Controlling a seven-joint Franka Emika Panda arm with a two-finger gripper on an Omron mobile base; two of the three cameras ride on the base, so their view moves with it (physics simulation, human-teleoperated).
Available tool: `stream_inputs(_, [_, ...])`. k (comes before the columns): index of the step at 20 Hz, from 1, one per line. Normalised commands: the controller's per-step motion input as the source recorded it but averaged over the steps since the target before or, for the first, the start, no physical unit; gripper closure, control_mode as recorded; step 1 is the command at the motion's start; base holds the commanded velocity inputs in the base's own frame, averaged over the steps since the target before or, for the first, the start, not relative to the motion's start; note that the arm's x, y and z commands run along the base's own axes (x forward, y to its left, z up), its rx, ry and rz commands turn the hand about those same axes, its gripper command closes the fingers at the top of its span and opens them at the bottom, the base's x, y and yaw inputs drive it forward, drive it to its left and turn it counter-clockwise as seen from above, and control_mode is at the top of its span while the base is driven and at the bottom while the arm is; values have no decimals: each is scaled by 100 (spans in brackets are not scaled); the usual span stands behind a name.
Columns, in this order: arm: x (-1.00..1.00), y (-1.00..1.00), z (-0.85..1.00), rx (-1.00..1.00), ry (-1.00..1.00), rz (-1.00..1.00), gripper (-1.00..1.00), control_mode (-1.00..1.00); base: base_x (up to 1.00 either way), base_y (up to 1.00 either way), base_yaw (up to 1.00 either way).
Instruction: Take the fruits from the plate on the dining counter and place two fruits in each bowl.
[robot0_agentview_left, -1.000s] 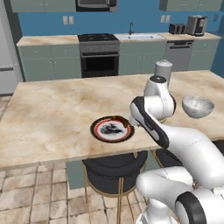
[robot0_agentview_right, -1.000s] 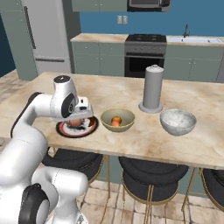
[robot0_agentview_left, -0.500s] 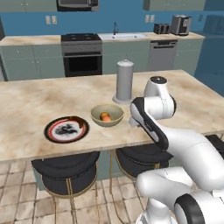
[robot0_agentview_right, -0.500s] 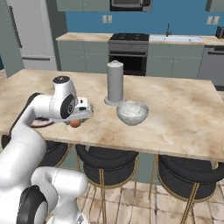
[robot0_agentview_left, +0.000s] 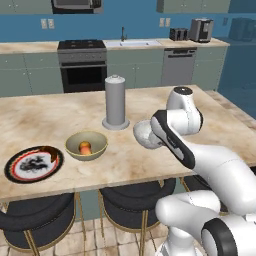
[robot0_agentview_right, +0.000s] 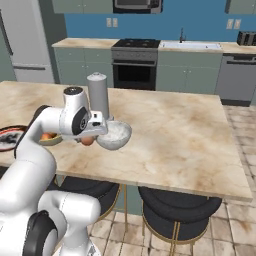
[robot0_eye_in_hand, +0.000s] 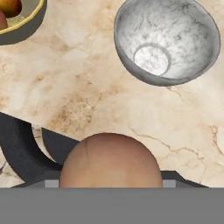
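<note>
My gripper (robot0_agentview_right: 88, 140) is shut on a reddish-brown fruit (robot0_eye_in_hand: 110, 158), held just above the dining counter (robot0_agentview_right: 170, 135), close beside the left side of the white-grey speckled bowl (robot0_agentview_right: 116, 134). In the hand view that bowl (robot0_eye_in_hand: 168, 41) has nothing in it and lies ahead to the right; the fruit hides my fingertips. The olive-yellow bowl (robot0_agentview_left: 86, 144) holds a yellow-orange fruit (robot0_eye_in_hand: 8, 6) and a second, redder one at the frame edge. The plate (robot0_agentview_left: 33, 163) lies at the far left, with what looks like a dark brown fruit at its far rim.
A tall grey cylinder (robot0_agentview_left: 115, 102) stands behind the two bowls. Black stools (robot0_agentview_right: 175, 207) sit under the counter's near edge. The counter stretches bare to the right of the white bowl. Stove and sink run along the back wall.
The whole picture has slid left, so the base has driven right along the counter. The fruit has stayed in my gripper, which has come from near the plate to beside the white bowl.
</note>
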Motion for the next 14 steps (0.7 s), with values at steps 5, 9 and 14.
stream_inputs(5, [0, 0, 0, 0, 0, 0, 100, 100, 41, 0, 0])
stream_inputs(9, [0, 0, 0, 0, 0, 0, 100, 100, 0, 0, 0])
stream_inputs(14, [0, 0, 0, 0, 0, 0, 100, 100, 0, 0, 0])
